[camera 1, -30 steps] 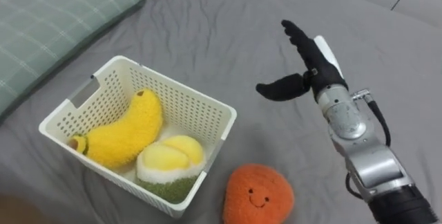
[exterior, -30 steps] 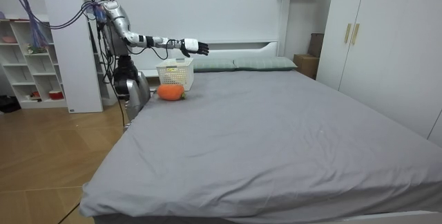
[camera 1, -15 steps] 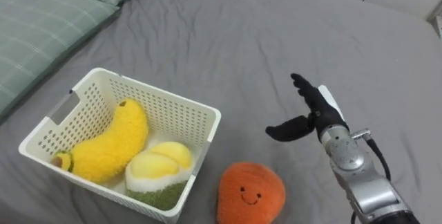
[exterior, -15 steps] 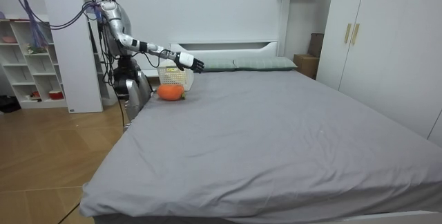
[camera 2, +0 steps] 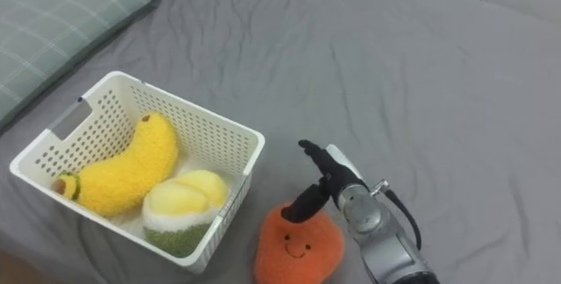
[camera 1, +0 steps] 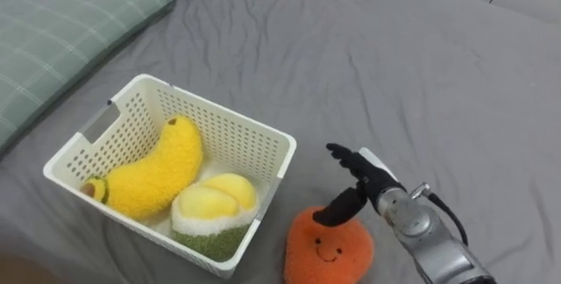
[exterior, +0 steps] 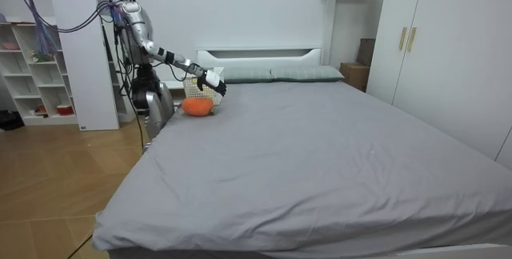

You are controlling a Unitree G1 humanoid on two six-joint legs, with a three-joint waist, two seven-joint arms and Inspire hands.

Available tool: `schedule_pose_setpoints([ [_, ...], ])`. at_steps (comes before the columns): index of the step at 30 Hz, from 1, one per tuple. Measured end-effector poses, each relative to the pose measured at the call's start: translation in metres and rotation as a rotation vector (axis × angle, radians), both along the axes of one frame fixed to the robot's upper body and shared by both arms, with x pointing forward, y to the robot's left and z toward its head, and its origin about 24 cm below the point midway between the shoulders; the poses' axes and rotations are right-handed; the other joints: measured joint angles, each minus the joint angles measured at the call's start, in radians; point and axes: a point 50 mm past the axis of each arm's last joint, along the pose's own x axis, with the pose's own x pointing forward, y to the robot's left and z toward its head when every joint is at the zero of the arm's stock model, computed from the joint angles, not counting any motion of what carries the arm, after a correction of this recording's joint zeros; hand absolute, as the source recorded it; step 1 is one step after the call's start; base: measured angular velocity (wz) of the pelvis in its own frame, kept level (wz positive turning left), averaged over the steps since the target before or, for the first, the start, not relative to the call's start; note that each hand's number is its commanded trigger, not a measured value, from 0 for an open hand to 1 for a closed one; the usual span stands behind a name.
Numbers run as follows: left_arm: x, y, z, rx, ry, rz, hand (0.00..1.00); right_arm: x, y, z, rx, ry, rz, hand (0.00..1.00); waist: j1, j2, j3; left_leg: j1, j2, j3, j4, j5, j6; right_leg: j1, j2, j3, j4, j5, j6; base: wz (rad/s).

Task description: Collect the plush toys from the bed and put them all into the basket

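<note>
While your robot is standing at the bed's side edge, close to the head-end corner, its right hand is hovering with fingers spread apart, gripping nothing. Its thumb is pointing down at the top of the orange toy; whether it is touching is unclear. That toy is lying on the sheet near the edge, directly under the hand and just beside the white basket, which is holding a banana toy and a green-and-yellow toy.
</note>
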Motion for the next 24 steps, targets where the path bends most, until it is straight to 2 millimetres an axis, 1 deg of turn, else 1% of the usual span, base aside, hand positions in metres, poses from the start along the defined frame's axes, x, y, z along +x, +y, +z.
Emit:
schedule_pose_setpoints([
  [1, 0.001, 0.000, 0.000, -0.001, -0.003, -0.001, 0.00, -0.001, 0.001, -0.002, -0.011, 0.013, 0.017, 0.00, 0.012, -0.002, 0.0023, -0.007, -0.001, -0.003, 0.002, 0.000, 0.000, -0.004, 0.000, -0.002, -0.002, 0.000, 0.000, 0.04],
  [3, 0.003, 0.000, 0.000, -0.001, -0.008, -0.002, 0.00, -0.005, 0.004, -0.008, -0.027, 0.046, 0.042, 0.00, 0.017, -0.008, 0.0022, -0.021, -0.002, -0.011, 0.004, 0.000, 0.000, -0.014, 0.000, -0.011, -0.003, 0.000, 0.000, 0.12],
  [5, 0.007, -0.001, 0.001, -0.001, -0.015, -0.004, 0.00, -0.009, 0.004, -0.015, -0.035, 0.091, 0.061, 0.00, 0.021, -0.014, 0.0052, -0.039, -0.003, -0.023, 0.010, 0.000, 0.000, -0.024, 0.000, -0.022, -0.004, 0.000, 0.000, 0.15],
  [6, 0.011, -0.001, 0.001, -0.001, -0.022, -0.009, 0.00, -0.012, 0.004, -0.022, -0.039, 0.131, 0.060, 0.00, 0.035, -0.020, 0.0062, -0.048, -0.003, -0.023, 0.013, 0.001, -0.001, -0.037, 0.000, -0.021, -0.005, 0.000, 0.000, 0.07],
  [7, 0.015, -0.002, 0.002, -0.001, -0.030, -0.018, 0.00, -0.015, 0.001, -0.029, -0.055, 0.171, 0.060, 0.00, 0.042, -0.024, 0.0109, -0.055, -0.003, -0.025, 0.017, 0.002, -0.002, -0.043, 0.001, -0.022, -0.005, 0.000, 0.000, 0.04],
  [8, 0.016, -0.002, 0.002, -0.003, -0.031, -0.021, 0.00, -0.017, 0.000, -0.032, -0.065, 0.189, 0.064, 0.00, 0.047, -0.027, 0.0115, -0.060, -0.003, -0.026, 0.017, 0.002, -0.002, -0.048, 0.000, -0.023, -0.005, 0.000, 0.000, 0.04],
  [9, 0.014, -0.002, 0.001, -0.002, -0.016, -0.034, 0.00, -0.018, 0.000, -0.036, -0.085, 0.209, 0.079, 0.00, 0.062, -0.030, 0.0130, -0.069, -0.003, -0.027, 0.017, 0.002, -0.002, -0.056, 0.001, -0.024, -0.005, 0.000, 0.000, 0.00],
  [11, 0.014, 0.000, 0.000, -0.002, -0.002, -0.028, 0.00, -0.015, 0.000, -0.035, -0.107, 0.216, 0.108, 0.00, 0.064, -0.038, 0.0159, -0.078, -0.003, -0.029, 0.017, 0.002, -0.002, -0.064, 0.001, -0.030, -0.005, 0.000, 0.000, 0.04],
  [12, 0.015, 0.001, 0.000, -0.001, 0.000, -0.029, 0.00, -0.012, 0.000, -0.034, -0.114, 0.217, 0.118, 0.00, 0.065, -0.045, 0.0169, -0.086, -0.003, -0.034, 0.017, 0.002, -0.003, -0.069, 0.001, -0.041, -0.005, 0.000, 0.000, 0.12],
  [13, 0.016, 0.001, 0.000, 0.000, -0.001, -0.029, 0.00, -0.010, 0.000, -0.034, -0.118, 0.223, 0.124, 0.00, 0.069, -0.052, 0.0207, -0.088, -0.003, -0.038, 0.017, 0.002, -0.003, -0.070, 0.001, -0.047, -0.006, 0.000, 0.000, 0.12],
  [15, 0.015, 0.001, 0.000, -0.001, 0.006, -0.028, 0.00, -0.011, 0.002, -0.036, -0.126, 0.245, 0.134, 0.02, 0.074, -0.059, 0.0232, -0.089, -0.003, -0.041, 0.017, 0.002, -0.003, -0.071, 0.001, -0.050, -0.006, 0.000, 0.000, 0.05],
  [16, 0.014, 0.001, 0.000, -0.002, 0.015, -0.027, 0.00, -0.012, 0.002, -0.037, -0.131, 0.252, 0.139, 0.13, 0.079, -0.062, 0.0231, -0.089, -0.004, -0.042, 0.016, 0.002, -0.002, -0.071, 0.000, -0.051, -0.007, 0.000, 0.000, 0.00],
  [17, 0.014, 0.001, 0.000, -0.002, 0.019, -0.028, 0.00, -0.012, 0.002, -0.038, -0.133, 0.254, 0.141, 0.51, 0.082, -0.062, 0.0232, -0.089, -0.004, -0.042, 0.016, 0.002, -0.002, -0.071, 0.000, -0.051, -0.007, 0.000, 0.000, 0.00],
  [18, 0.013, 0.001, -0.001, -0.002, 0.025, -0.029, 0.00, -0.012, 0.001, -0.039, -0.137, 0.260, 0.140, 0.67, 0.088, -0.064, 0.0232, -0.089, -0.004, -0.042, 0.015, 0.002, -0.002, -0.071, 0.000, -0.052, -0.008, 0.000, 0.000, 0.00],
  [19, 0.013, 0.001, -0.001, -0.002, 0.028, -0.027, 0.00, -0.013, 0.000, -0.040, -0.142, 0.271, 0.138, 0.91, 0.095, -0.065, 0.0226, -0.089, -0.004, -0.041, 0.015, 0.002, -0.002, -0.071, 0.000, -0.052, -0.008, 0.000, 0.000, 0.00],
  [20, 0.013, 0.002, -0.001, -0.001, 0.030, -0.026, 0.00, -0.013, 0.000, -0.040, -0.147, 0.272, 0.143, 1.00, 0.099, -0.065, 0.0224, -0.089, -0.004, -0.041, 0.015, 0.002, -0.002, -0.071, 0.000, -0.052, -0.008, 0.000, 0.000, 0.00],
  [24, 0.008, 0.004, -0.002, -0.001, 0.065, -0.020, 0.00, -0.012, -0.002, -0.042, -0.196, 0.288, 0.161, 1.00, 0.121, -0.069, 0.0213, -0.087, -0.002, -0.033, 0.016, 0.002, -0.003, -0.071, 0.001, -0.051, -0.008, 0.000, 0.000, -0.04],
])
